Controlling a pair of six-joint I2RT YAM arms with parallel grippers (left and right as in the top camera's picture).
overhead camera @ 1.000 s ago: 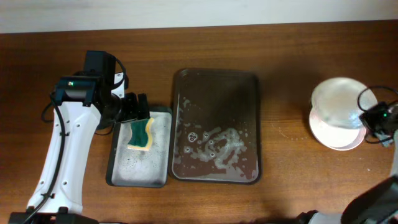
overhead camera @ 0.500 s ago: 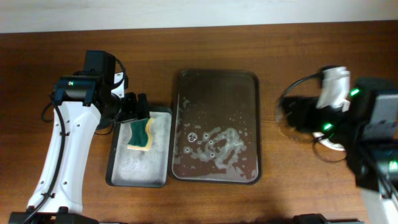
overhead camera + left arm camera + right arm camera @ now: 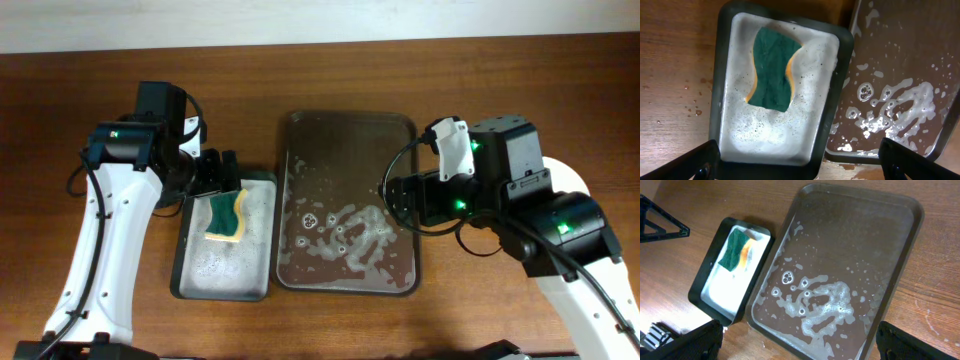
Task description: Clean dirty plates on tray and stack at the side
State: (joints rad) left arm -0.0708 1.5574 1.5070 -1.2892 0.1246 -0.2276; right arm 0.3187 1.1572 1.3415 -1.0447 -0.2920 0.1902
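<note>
The tray (image 3: 345, 130) lies mid-table, dark and wet, with white foam smeared over its near half and nothing standing on it. It also shows as the tray (image 3: 920, 50) and the tray (image 3: 860, 240). My right gripper (image 3: 393, 200) hangs over its right rim, open and holding nothing (image 3: 800, 342). My left gripper (image 3: 215, 172) hovers open over the far end of the small black tray (image 3: 800, 165). The plates are hidden; my right arm covers the right side of the table.
A small black tray (image 3: 190, 270) with a soapy grey inside sits against the big tray's left side. A green and yellow sponge (image 3: 227, 215) lies in its far half. Bare wooden table surrounds both trays.
My right arm has swung from the plate stack at the far right to over the tray's right rim, and its jaws have opened. The left arm has not moved.
</note>
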